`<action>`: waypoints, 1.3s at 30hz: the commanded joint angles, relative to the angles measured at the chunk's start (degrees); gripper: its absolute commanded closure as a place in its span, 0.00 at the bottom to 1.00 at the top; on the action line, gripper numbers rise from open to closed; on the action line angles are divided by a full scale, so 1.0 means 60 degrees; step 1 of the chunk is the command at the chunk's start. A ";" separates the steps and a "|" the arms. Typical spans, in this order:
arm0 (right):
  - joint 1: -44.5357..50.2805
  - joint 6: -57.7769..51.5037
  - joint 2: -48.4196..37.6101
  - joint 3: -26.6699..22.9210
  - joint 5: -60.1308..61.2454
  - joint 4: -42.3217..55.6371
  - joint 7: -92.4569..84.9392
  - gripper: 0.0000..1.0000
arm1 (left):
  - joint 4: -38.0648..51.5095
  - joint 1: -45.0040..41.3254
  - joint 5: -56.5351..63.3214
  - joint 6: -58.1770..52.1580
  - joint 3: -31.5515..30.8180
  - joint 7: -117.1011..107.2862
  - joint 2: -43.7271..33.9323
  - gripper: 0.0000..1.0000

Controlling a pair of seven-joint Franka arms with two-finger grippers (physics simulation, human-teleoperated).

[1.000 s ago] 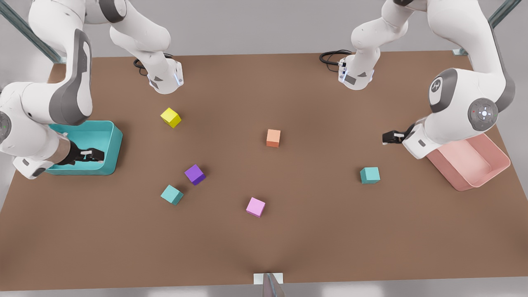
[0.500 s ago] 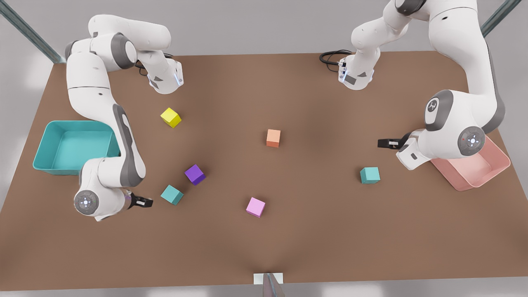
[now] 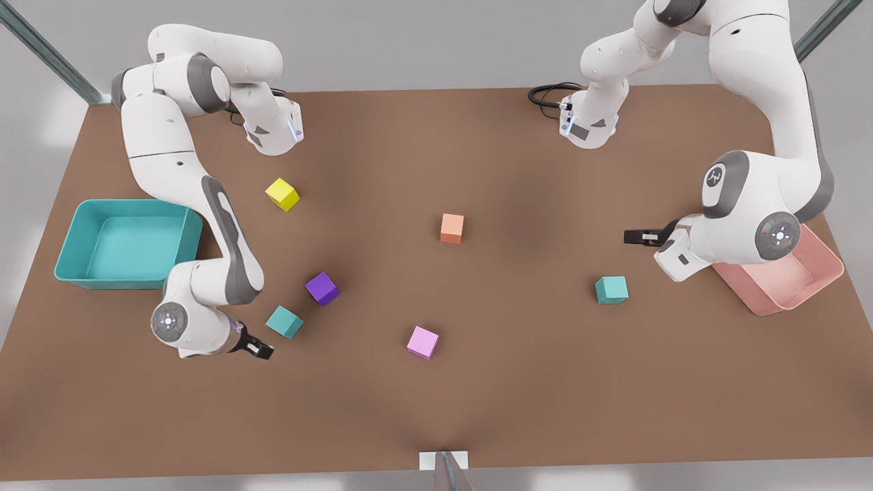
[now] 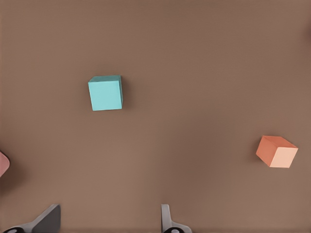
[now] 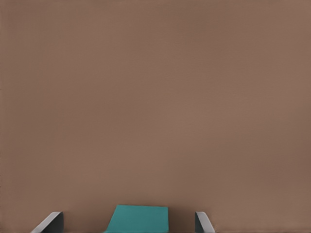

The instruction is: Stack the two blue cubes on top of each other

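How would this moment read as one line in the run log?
right gripper: open, beside first teal cube | left gripper: open, idle, off second teal cube | cubes: apart, unstacked

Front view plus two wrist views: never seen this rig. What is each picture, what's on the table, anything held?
These are simulator renders of two white robot arms bolted to a brown table. The front view looks down on everything; each wrist view comes from a camera riding on one arm.

The left gripper is at the front view's right, open, near one blue cube. The right gripper is at the front view's left, open, close to the other blue cube. Nothing is held.

Also on the table: purple cube, pink cube, orange cube, yellow cube, a teal bin and a pink bin.
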 commanded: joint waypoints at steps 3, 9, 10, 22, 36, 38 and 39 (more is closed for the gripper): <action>0.0030 0.0271 -0.0155 0.0248 0.0024 -0.0282 0.1812 0.00 | 0.0021 0.0012 0.0018 -0.0016 -0.0008 -0.0065 -0.0011 0.00; 0.0059 -0.0081 -0.0434 0.0438 0.0038 -0.0751 0.1607 0.00 | 0.0021 0.0012 0.0018 -0.0002 -0.0008 -0.0065 -0.0011 0.00; 0.0059 -0.0096 -0.0463 0.0452 0.0038 -0.0898 0.1577 0.00 | 0.0007 0.0012 0.0018 -0.0002 -0.0008 -0.0065 0.0004 0.00; 0.0044 -0.0227 -0.0478 0.0511 0.0038 -0.1249 0.1358 0.00 | -0.0008 0.0041 0.0003 -0.0016 0.0007 -0.0080 0.0033 0.00; 0.0030 -0.0213 -0.0156 0.0511 0.0024 -0.1440 0.1153 0.00 | -0.0008 0.0085 0.0003 -0.0016 0.0007 -0.0080 0.0048 0.00; 0.0015 -0.0213 -0.0112 0.0511 0.0097 -0.1440 0.0918 0.00 | -0.0008 0.0071 0.0003 -0.0016 0.0007 -0.0080 0.0033 0.00; 0.0015 -0.0184 -0.0039 0.0511 0.0082 -0.1425 0.0904 0.00 | -0.0008 0.0070 0.0003 -0.0016 0.0007 -0.0080 0.0033 0.00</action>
